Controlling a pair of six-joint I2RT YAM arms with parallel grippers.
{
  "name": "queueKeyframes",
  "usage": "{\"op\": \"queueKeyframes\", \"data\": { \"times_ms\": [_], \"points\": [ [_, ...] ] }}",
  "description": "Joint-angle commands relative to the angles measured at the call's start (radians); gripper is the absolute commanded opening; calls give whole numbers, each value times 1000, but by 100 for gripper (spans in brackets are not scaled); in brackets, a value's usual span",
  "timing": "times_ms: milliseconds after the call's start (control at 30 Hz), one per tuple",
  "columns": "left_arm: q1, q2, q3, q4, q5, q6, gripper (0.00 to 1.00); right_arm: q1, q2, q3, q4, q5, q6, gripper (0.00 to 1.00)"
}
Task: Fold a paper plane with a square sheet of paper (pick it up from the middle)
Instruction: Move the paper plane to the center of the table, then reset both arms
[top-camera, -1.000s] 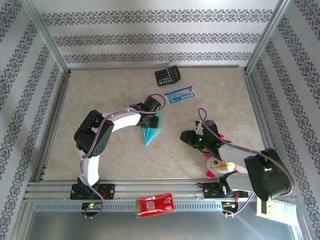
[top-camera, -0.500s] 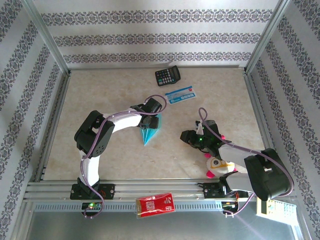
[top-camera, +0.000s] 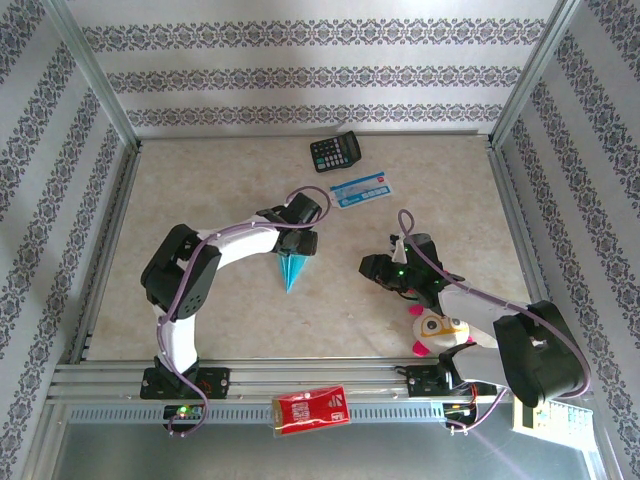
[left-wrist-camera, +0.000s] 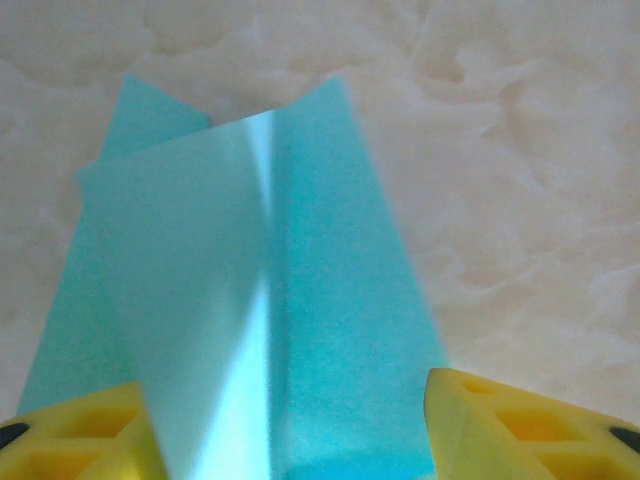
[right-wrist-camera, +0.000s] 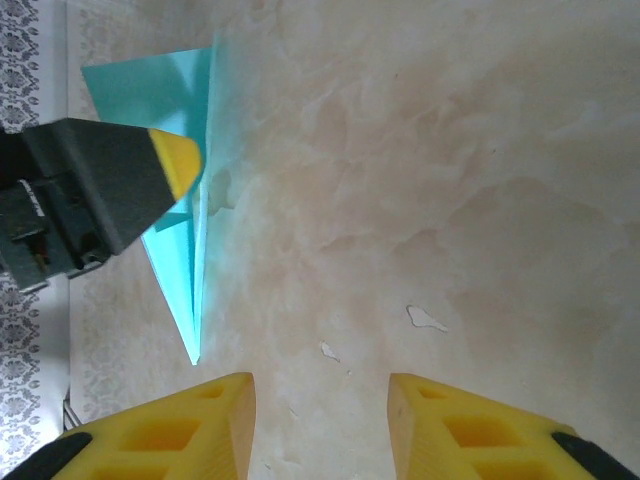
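wider than before, paper plane (left-wrist-camera: 300, 280) lies between fingers of left hand (left-wrist-camera: 285, 425).

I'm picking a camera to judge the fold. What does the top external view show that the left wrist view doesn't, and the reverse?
Top external adds the black calculator, the blue-and-white card, the open right claw and the paper plane's pointed tip. Left wrist adds a close look at the centre crease and the layered flaps, with a yellow fingertip on each side. Both share the plane, the left claw and the marbled table.
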Motion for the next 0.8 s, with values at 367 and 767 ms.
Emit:
{"op": "queueKeyframes", "data": {
  "times_ms": [367,767],
  "points": [
    [20,-221,-26,-51,-47,52,62,33,-62,241,-291,146,-210,42],
    [253,-606,-326,189,-246,214,88,-17,-92,479,-550,902,-608,95]
  ]
}}
